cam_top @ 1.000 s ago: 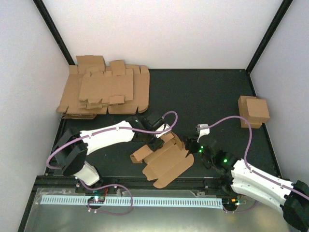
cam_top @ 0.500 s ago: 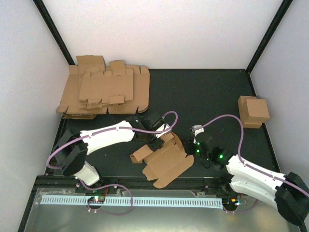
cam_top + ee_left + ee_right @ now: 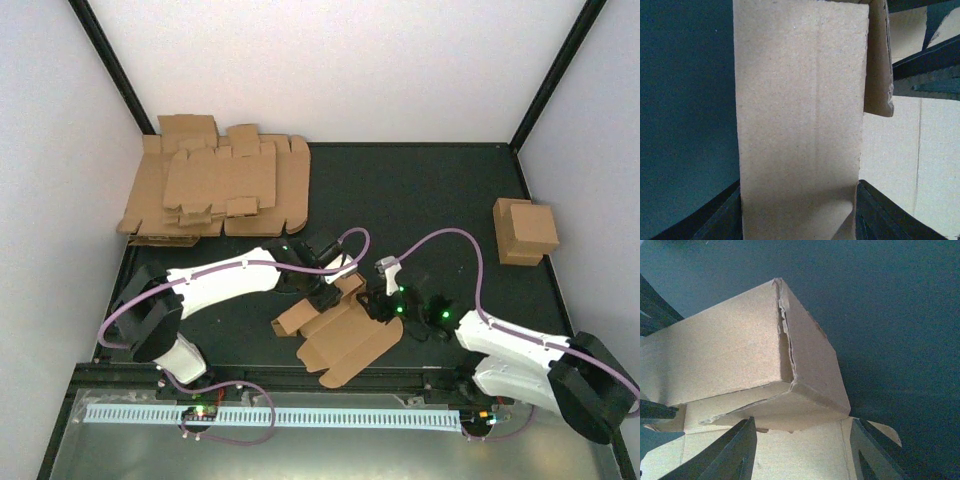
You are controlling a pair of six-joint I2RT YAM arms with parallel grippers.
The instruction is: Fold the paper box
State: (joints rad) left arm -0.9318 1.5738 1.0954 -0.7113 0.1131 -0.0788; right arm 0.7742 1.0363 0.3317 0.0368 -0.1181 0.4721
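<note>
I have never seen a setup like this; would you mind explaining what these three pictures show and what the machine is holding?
These are two robot arms bolted at the near edge of the table, each ending in a two-finger gripper. The wide picture comes from a fixed camera above and behind them. The two close-ups come from a camera on each wrist. On the dark table lie a pile of flat cardboard blanks at far left, a small closed cardboard box at right, and the half-folded paper box in the middle. The left gripper is closed on a raised panel of the paper box. The right gripper has its fingers apart around a folded corner, not clearly gripping.
</note>
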